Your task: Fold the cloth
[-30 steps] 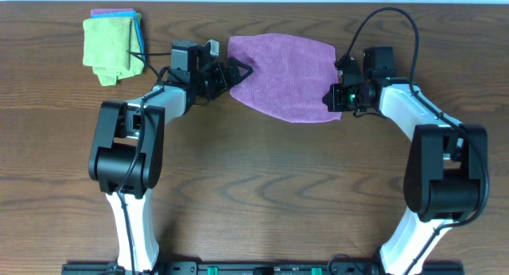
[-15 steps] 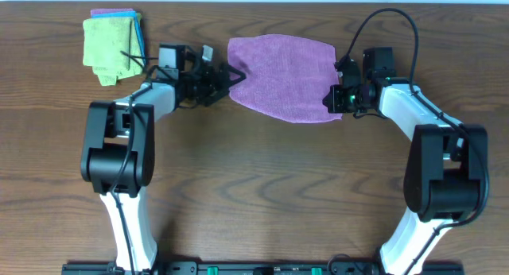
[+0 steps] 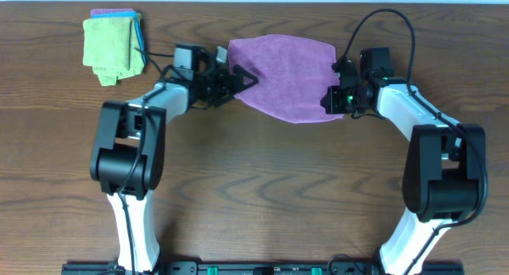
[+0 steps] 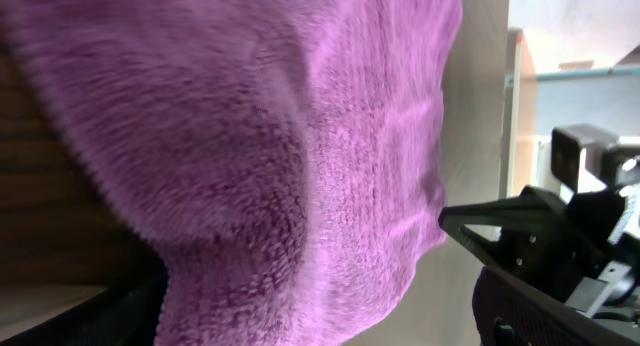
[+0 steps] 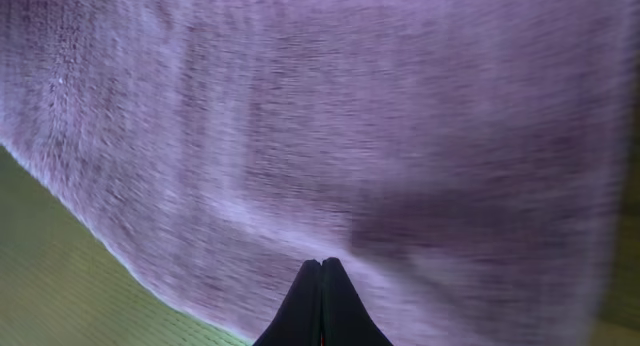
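Lying on the table's (image 3: 262,187) far side: the cloth (image 3: 286,68)

You have a lime-green cloth (image 3: 107,48) far left. Your left gripper (image 3: 242,75) sits at the cloth's left edge, fingers spread. Your right gripper (image 3: 332,100) sits at its right edge, fingers pressed together; whether they catch fabric, you cannot tell.

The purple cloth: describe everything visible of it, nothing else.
The cloth is plain lilac, fluffy microfibre, lying spread in a rounded, uneven shape at the table's far middle, its left side rumpled. The shut right gripper appears to pinch its right edge; the open left gripper sits at its left edge.
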You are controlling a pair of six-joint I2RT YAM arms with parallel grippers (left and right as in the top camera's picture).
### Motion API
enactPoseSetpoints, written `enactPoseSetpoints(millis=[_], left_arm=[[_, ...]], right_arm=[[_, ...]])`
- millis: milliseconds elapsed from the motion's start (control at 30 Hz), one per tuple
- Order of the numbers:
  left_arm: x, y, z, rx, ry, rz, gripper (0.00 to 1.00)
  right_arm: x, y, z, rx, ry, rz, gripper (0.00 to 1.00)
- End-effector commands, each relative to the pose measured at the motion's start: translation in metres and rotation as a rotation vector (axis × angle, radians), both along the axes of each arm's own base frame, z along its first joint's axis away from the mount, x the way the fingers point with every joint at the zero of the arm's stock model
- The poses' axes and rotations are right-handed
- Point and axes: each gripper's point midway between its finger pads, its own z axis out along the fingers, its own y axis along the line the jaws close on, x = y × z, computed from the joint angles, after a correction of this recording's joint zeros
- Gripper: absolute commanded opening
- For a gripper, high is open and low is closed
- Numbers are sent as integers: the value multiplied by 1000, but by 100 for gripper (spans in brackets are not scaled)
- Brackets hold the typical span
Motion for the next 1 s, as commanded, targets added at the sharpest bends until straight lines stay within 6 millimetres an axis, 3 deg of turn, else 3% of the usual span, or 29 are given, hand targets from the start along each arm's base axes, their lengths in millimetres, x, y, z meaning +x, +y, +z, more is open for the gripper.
enactPoseSetpoints(millis=[0,167,467,633,800,967], left_arm=[[-16,1,-50,116,108,50,95],[-17,-14,-38,50,101,28,95],[-15,-41,14,-217,71,-72,96],[-11,-49,43,-328,46,-109,96],[-16,-53,60,-379,18,-165,100],[-30,-55,68,-422,47,-244,88]], right_arm=[[-3,6,-6,10,22,6,1],[-3,6,-6,10,21,6,1],[-3,6,-6,10,22,6,2],[-3,6,-6,10,23,5,2],[-3,6,-6,11,25,2,1],[-3,6,-6,15,30,-8,1]])
